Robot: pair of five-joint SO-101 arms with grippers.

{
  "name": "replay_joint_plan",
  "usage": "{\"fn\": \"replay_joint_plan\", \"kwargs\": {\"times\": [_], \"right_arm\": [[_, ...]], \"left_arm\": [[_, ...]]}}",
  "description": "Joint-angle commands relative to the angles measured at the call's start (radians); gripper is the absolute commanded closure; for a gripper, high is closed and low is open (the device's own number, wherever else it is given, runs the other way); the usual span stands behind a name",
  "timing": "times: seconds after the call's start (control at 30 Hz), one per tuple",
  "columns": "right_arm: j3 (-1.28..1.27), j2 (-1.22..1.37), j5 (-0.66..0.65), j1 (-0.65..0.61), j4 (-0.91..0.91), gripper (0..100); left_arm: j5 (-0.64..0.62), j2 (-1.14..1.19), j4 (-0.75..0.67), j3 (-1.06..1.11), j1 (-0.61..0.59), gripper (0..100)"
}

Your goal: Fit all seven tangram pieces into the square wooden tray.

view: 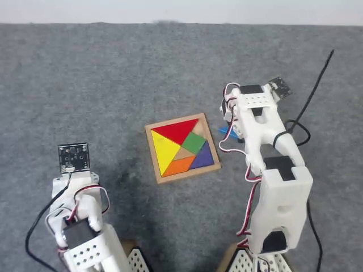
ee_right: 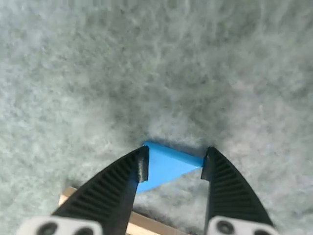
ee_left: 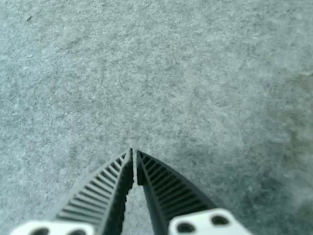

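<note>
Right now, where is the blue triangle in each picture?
High view: blue triangle peeks out right of the tray, under the right arm.
Left wrist view: left tool over grey mat.
Right wrist view: blue triangle between the fingers of the right tool.
Shared landmark: the tray's wooden corner.

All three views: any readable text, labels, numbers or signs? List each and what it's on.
No text can be read anywhere.
No print on the wooden tray or the coloured pieces in it.
No print on the blue triangle in the right gripper.
The left arm's circuit board has marks too small to read.
The right arm's circuit board is too small to read.
</note>
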State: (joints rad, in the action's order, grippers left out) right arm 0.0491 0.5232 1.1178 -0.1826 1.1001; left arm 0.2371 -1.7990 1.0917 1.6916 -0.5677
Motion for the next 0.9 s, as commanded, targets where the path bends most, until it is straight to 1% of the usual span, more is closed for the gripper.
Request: {"fn": "replay_joint_plan", "kwargs": {"times": [0.0, 0.1, 0.23, 0.33, 0.43, 0.5, 0.57, 0.7, 0.8, 0.87], "right_arm": [[0.069, 0.056, 0.006, 0.041, 0.038, 81.1], [0.129, 0.071, -0.032, 0.054, 0.120, 81.1], [0.229, 0.084, -0.158, 0.102, 0.188, 81.1], [0.298, 0.082, -0.253, 0.136, 0.196, 81.1], [0.333, 0.082, -0.321, 0.142, 0.197, 81.1], [0.338, 0.071, -0.308, 0.140, 0.216, 81.1], [0.351, 0.070, -0.262, 0.128, 0.259, 81.1], [0.374, 0.045, -0.183, 0.045, 0.341, 81.2], [0.368, 0.024, -0.130, -0.005, 0.351, 81.2], [0.362, 0.025, -0.121, -0.028, 0.352, 81.2]], "left_arm": [[0.011, -0.015, 0.003, -0.008, 0.000, 98], [0.011, -0.015, 0.003, -0.008, 0.000, 98], [0.011, -0.015, 0.003, -0.008, 0.000, 98], [0.011, -0.015, 0.003, -0.008, 0.000, 98], [0.011, -0.015, 0.003, -0.008, 0.000, 98], [0.011, -0.015, 0.003, -0.008, 0.000, 98], [0.011, -0.015, 0.003, -0.008, 0.000, 98], [0.011, -0.015, 0.003, -0.008, 0.000, 98], [0.011, -0.015, 0.003, -0.008, 0.000, 98], [0.011, -0.015, 0.003, -0.008, 0.000, 98]]}}
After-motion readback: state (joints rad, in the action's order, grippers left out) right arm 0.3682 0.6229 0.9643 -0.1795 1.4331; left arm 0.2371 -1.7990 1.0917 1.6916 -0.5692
